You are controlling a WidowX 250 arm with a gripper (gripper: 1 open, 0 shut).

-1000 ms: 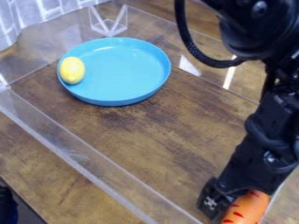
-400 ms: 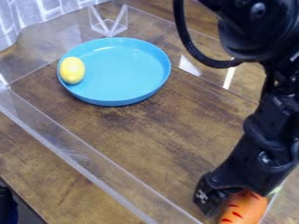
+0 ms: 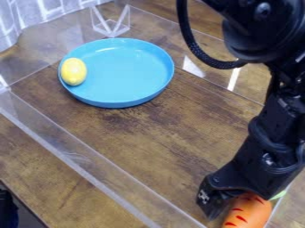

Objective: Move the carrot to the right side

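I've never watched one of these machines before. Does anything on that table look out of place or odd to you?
Nothing looks spilled or broken. The lemon sits on the rim of the blue plate rather than in its middle. The carrot lies at the bottom edge of the view, partly cut off, right under the open tool.

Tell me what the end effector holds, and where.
Cannot be told: the end effector stands down over the carrot at the frame's bottom edge, contact hidden.
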